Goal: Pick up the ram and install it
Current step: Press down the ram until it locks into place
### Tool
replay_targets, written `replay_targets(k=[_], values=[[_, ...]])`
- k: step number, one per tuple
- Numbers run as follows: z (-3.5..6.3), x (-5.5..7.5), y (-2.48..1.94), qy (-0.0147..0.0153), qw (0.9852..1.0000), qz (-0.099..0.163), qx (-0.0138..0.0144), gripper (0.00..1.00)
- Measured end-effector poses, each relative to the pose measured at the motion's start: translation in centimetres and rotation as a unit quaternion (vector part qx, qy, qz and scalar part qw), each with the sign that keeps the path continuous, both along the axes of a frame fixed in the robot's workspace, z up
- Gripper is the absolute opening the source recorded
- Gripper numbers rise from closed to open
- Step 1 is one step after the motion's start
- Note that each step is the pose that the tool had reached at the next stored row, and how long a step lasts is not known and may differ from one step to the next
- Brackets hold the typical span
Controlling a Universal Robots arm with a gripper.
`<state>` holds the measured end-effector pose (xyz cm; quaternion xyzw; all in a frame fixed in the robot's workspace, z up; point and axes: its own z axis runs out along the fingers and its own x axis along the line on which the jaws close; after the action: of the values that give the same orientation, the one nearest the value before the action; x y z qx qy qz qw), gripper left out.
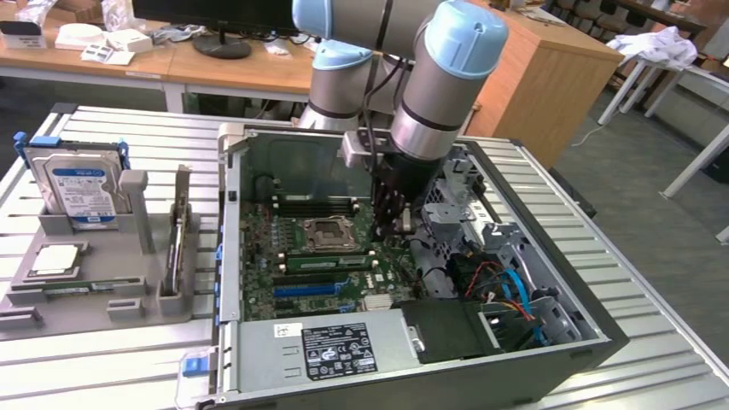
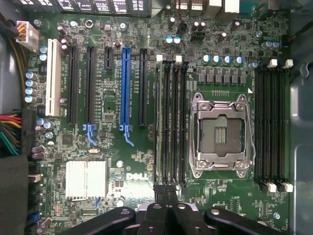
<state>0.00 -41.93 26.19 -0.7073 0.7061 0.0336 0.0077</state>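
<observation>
Exterior view showed the table (image 1: 114, 359) carrying the open computer case (image 1: 569, 342), laid flat so that its motherboard (image 1: 259, 301) faced upward to the arm. The tool (image 2: 166, 199), its fingers pressed together and holding nothing, hung low beside the processor socket (image 2: 220, 129). The ram (image 2: 159, 122) stood in a slot next to that socket, apparently seated. The closed fingers probably served for pushing on it.

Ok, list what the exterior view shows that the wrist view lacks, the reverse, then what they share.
Exterior view: the hard drive in its grey stand, the arm, the power supply label. Wrist view: the row of round capacitors. Both: the CPU socket, the blue slot, the shut gripper over the motherboard.
</observation>
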Motion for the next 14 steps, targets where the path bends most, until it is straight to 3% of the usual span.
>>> replay_targets(k=[14], values=[[-1.33, 0.0, 0.00, -0.0004, 1.0000, 0.000, 0.0001, 0.11]])
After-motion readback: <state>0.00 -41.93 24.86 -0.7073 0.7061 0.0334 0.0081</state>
